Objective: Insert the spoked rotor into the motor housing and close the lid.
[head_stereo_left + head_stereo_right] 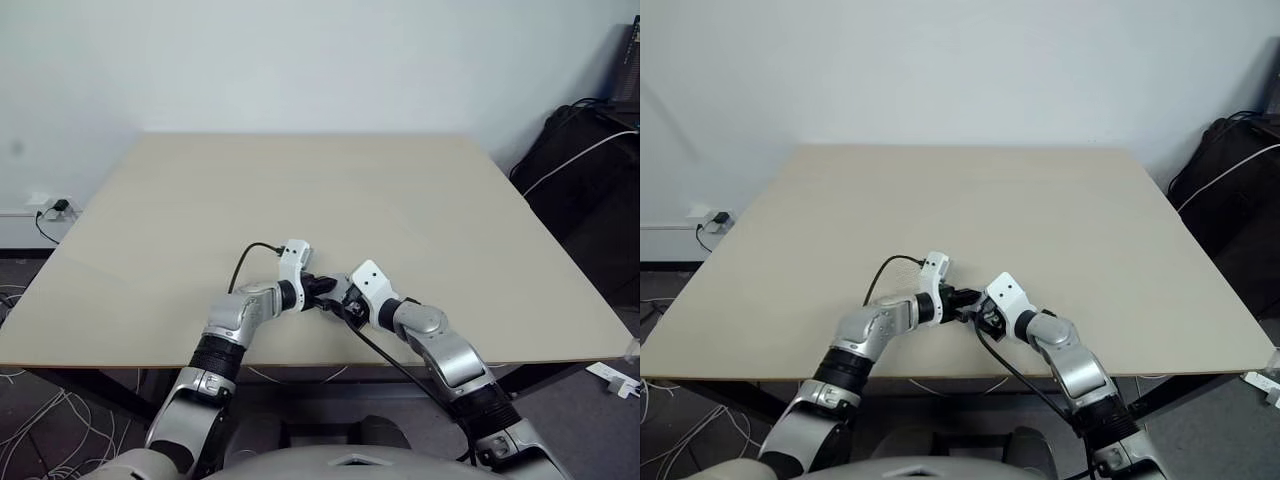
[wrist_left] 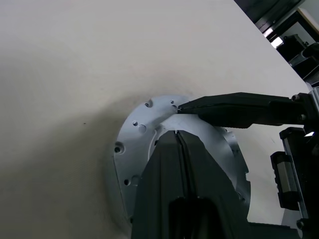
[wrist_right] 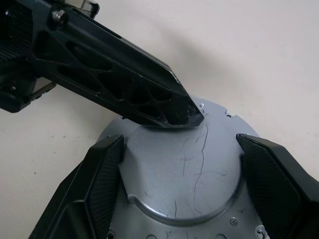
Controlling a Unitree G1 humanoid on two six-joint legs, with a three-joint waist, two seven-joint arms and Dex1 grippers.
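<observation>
On the table (image 1: 420, 200) near its front edge, the right gripper (image 3: 184, 164) clasps the lid (image 3: 189, 169) with wide jaws. Atop the lid presses the left gripper (image 2: 178, 133), fingers closed together.

right tool (image 3: 182, 164) astride lid (image 3: 184, 169) (grey) | left tool (image 3: 192, 117) tip on it

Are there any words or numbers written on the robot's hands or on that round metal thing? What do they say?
None: no word, number or sign can be read anywhere.
The lid shows only scratches and small screw holes, no writing.
The left gripper, shut with its tip on the lid, and the right gripper, set wide at the lid's two sides, are plain black, with no label.
The table is bare of print.
</observation>
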